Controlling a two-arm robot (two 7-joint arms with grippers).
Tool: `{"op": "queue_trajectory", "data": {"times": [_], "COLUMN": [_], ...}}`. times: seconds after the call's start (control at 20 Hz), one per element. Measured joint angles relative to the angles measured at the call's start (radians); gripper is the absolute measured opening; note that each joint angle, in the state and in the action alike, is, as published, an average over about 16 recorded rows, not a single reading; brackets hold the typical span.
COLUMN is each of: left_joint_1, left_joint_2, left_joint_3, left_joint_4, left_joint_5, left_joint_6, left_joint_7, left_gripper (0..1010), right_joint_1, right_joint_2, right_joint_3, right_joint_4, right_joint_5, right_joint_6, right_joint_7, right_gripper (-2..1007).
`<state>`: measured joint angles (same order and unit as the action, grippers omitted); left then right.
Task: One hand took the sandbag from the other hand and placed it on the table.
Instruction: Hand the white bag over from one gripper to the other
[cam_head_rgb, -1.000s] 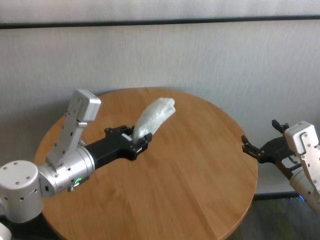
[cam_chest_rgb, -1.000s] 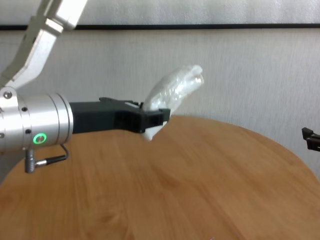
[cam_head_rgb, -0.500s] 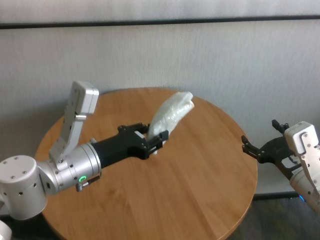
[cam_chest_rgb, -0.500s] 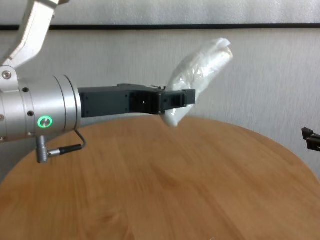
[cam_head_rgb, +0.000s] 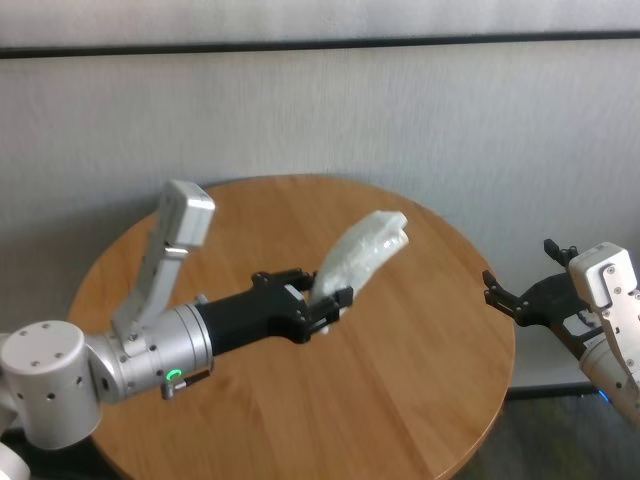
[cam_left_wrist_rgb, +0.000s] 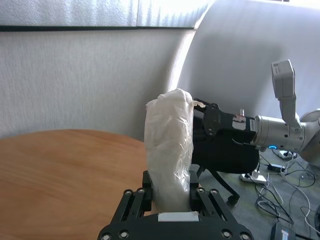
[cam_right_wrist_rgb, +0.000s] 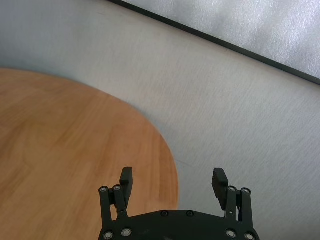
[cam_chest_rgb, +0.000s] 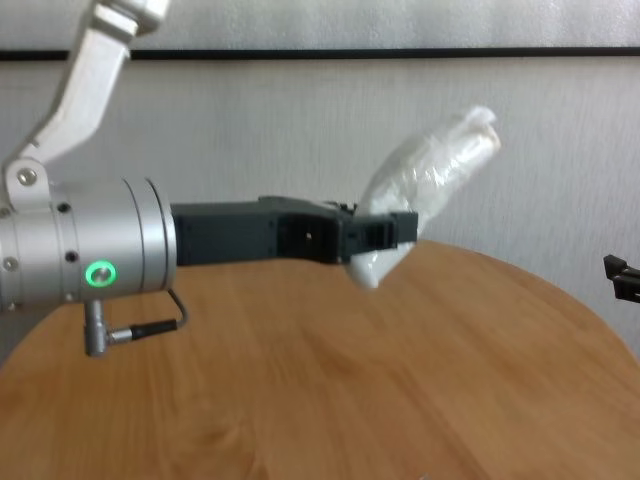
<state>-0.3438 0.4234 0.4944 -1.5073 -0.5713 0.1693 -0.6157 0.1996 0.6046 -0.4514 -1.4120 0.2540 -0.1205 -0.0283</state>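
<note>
My left gripper (cam_head_rgb: 320, 303), on the silver wrist with the green ring light, is shut on the lower end of the white crinkled sandbag (cam_head_rgb: 365, 253) and holds it in the air above the middle of the round wooden table (cam_head_rgb: 420, 370). The bag tilts up and to the right; it also shows in the chest view (cam_chest_rgb: 432, 172) and in the left wrist view (cam_left_wrist_rgb: 170, 145). My right gripper (cam_head_rgb: 503, 297) is open and empty beyond the table's right edge, apart from the bag; it also shows in the right wrist view (cam_right_wrist_rgb: 172, 182).
A grey wall (cam_head_rgb: 320, 110) stands behind the table. In the left wrist view, cables (cam_left_wrist_rgb: 285, 200) lie on the floor beyond the table.
My left arm has carried the sandbag to the right and nearer, from the far part of the table to over its middle. The right arm has not moved.
</note>
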Motion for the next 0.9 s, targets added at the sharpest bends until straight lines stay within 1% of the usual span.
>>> {"op": "queue_trajectory", "data": {"times": [0.25, 0.4, 0.8, 0.9], "left_joint_1": [-0.005, -0.008, -0.01, -0.01], "left_joint_2": [0.004, 0.006, 0.009, 0.009], "left_joint_3": [0.013, 0.019, 0.021, 0.021], "left_joint_4": [0.005, 0.007, 0.007, 0.006], "left_joint_5": [-0.011, -0.011, -0.011, -0.01], "left_joint_6": [0.001, 0.0, 0.001, 0.001], "left_joint_7": [0.004, 0.009, 0.018, 0.017], "left_gripper": [428, 428, 428, 428], "right_joint_1": [0.0, 0.0, 0.0, -0.003], "right_joint_2": [0.0, 0.0, 0.0, 0.0], "right_joint_3": [0.0, 0.0, 0.0, -0.002], "right_joint_4": [0.0, 0.0, 0.0, -0.007], "right_joint_5": [0.0, 0.0, -0.001, -0.004], "right_joint_6": [0.0, 0.0, -0.001, -0.011], "right_joint_7": [0.0, 0.0, 0.0, 0.004], "right_gripper": [1000, 1000, 1000, 1000]}}
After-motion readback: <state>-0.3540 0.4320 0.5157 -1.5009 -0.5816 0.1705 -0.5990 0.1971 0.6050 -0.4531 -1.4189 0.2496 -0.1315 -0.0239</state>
